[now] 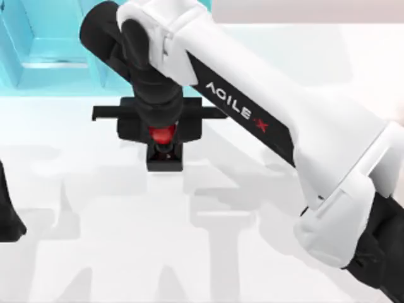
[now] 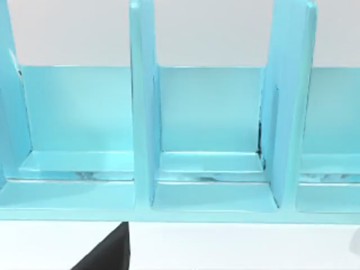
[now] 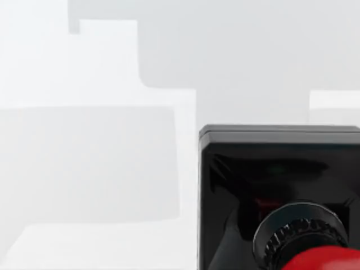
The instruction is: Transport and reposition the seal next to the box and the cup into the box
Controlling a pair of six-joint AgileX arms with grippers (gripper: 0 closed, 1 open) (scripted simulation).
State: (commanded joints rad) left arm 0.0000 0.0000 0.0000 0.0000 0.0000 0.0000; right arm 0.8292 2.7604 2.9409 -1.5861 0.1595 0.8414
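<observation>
A plain white counter [image 1: 240, 252] lies below me, with the light blue box [image 1: 44, 44] at its far edge on the top view's left, its upright dividers splitting it into open compartments that my left wrist view looks straight into.

My right arm reaches diagonally across the counter from the right, and my right end effector [image 1: 163, 140] sits directly over the seal [image 1: 165, 154]. From above, the red knob shows just under the black wrist body and the black square base pokes out on the near side. In my right wrist view the base and the ribbed collar under the knob sit right against the camera, so the seal is immediately below the end effector, not off to one side. I cannot tell whether the fingers are closed on the knob or merely straddling it; the wrist hides them.

The seal stands upright, knob up, close in front of the box, near its right-hand compartments. Whether its base rests on the counter I cannot say. The relation that matters is this vertical alignment: seal straight below, box just beyond.

My left end effector [image 1: 9, 218] is parked at the left edge, well away, so the right arm is far nearer.
</observation>
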